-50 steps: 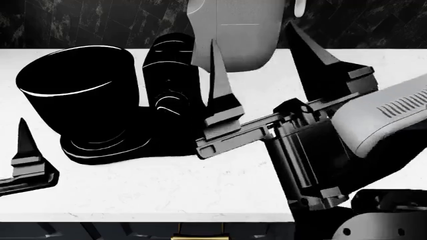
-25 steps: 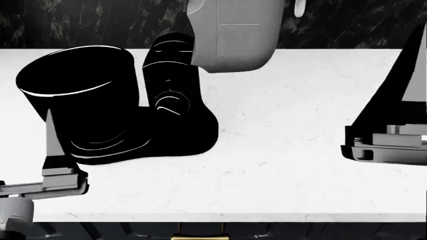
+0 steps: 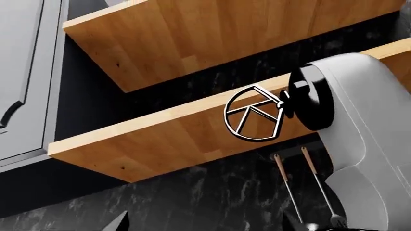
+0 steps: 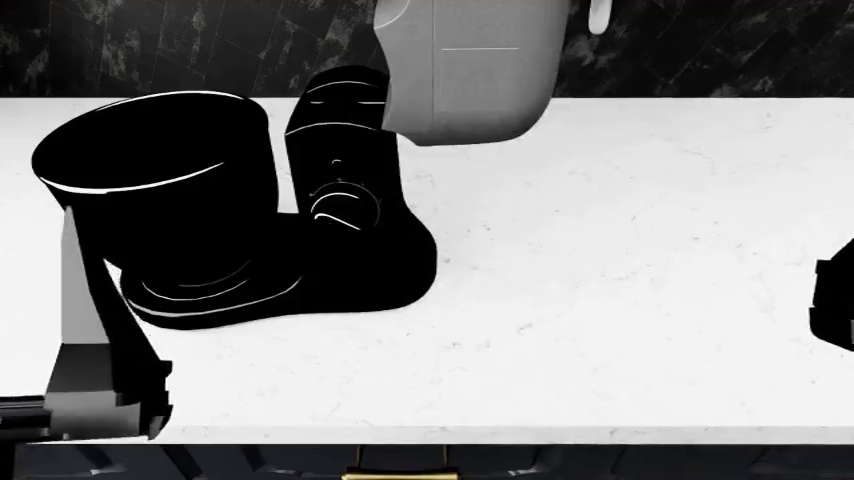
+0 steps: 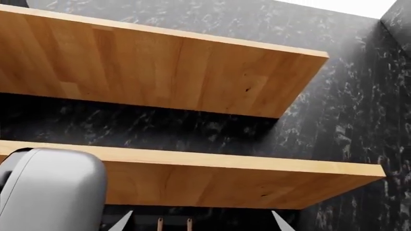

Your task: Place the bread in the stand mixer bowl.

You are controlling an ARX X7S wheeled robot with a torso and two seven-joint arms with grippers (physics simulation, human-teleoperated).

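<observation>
- The stand mixer bowl (image 4: 154, 180), glossy black with a thin bright rim, sits on its black base at the left of the white marble counter (image 4: 601, 330), just beside the mixer's black column with its round knob (image 4: 344, 208).
- The grey mixer head (image 4: 461, 70) is tilted up over the column; the left wrist view shows its flat beater (image 3: 255, 114) hanging in the air below wooden shelves (image 3: 192, 130).
- The bread is in none of the views: not on the bare counter, not visibly in the bowl, whose inside reads as plain black.
- The left gripper (image 4: 87, 370) shows at the near left counter edge, one tall finger upright in front of the bowl. Only that finger is clear, so I cannot tell how far it is spread or whether it holds anything.
- Of the right gripper, only a dark sliver (image 4: 834, 300) shows at the right edge; its fingers cannot be read.
- Judging from the task, a bread slice should be light, soft and easily crushed. A gentle pinch across the firmer crust edges would suit better than squeezing the crumb.
- It must first be found.
</observation>
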